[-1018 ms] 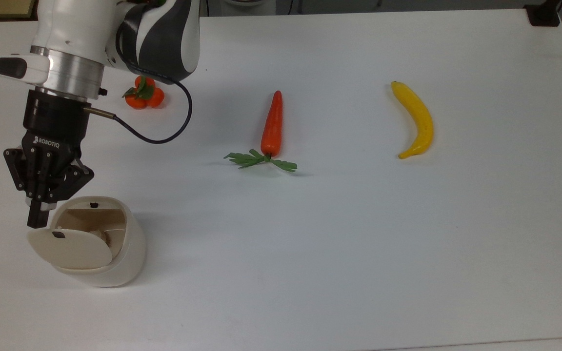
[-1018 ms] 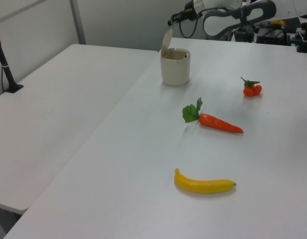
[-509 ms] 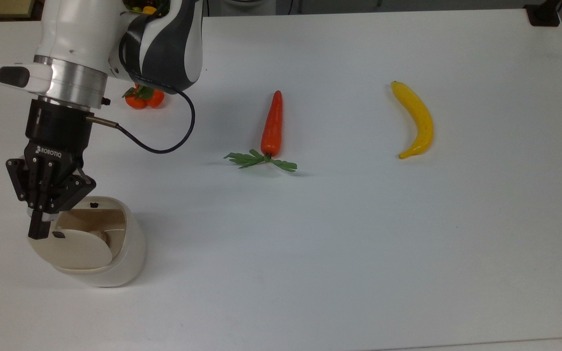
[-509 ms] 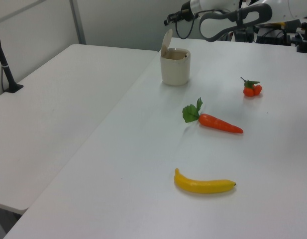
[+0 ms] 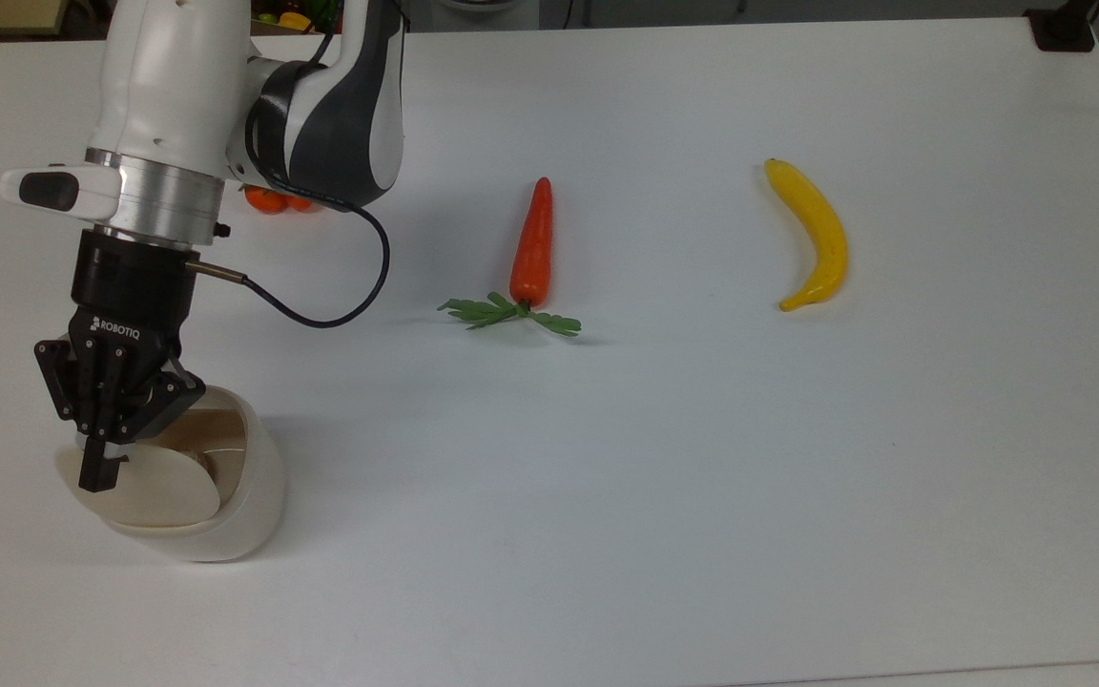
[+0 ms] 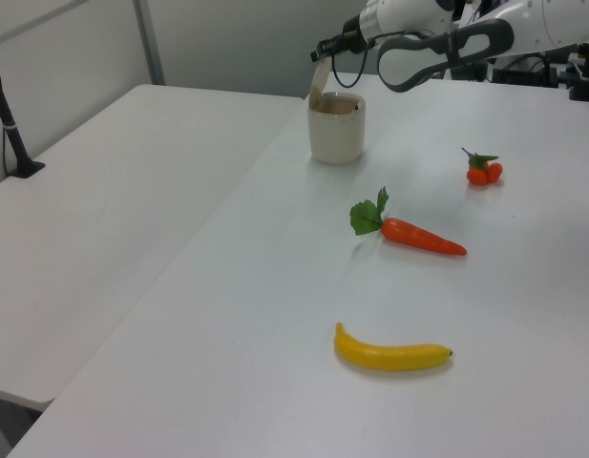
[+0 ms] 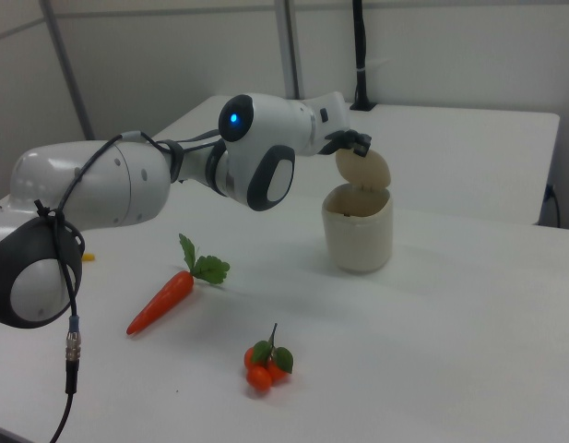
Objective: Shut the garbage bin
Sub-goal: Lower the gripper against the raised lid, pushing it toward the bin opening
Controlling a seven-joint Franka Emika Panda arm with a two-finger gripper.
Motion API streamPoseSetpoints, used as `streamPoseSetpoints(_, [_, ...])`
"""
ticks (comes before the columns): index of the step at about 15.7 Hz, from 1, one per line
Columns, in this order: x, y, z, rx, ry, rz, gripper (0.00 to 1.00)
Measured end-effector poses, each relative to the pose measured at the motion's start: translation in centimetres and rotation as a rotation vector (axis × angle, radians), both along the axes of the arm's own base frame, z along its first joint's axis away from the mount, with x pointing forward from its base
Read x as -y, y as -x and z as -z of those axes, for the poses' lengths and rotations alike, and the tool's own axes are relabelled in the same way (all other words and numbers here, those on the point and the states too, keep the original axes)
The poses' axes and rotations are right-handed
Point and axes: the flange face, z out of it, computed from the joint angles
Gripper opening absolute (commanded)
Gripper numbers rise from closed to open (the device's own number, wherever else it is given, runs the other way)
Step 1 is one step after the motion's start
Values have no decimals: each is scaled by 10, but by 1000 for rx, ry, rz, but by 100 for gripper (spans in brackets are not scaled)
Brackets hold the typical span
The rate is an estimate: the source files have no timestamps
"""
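One end effector touching garbage bin lid edge

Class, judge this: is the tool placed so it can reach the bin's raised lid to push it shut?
Probably yes. The tool is already at the lid, which stands raised above the bin, and nothing lies between them.

A white table carries the garbage bin, carrot, banana and tomatoes.
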Motion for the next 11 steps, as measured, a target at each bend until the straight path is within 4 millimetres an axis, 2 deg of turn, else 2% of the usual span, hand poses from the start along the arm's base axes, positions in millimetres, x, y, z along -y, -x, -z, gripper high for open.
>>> streamPoseSetpoints(5, [1,2,6,-14,-2,2,0])
streamPoseSetpoints(11, [2,15,19,-63,-15,7,0])
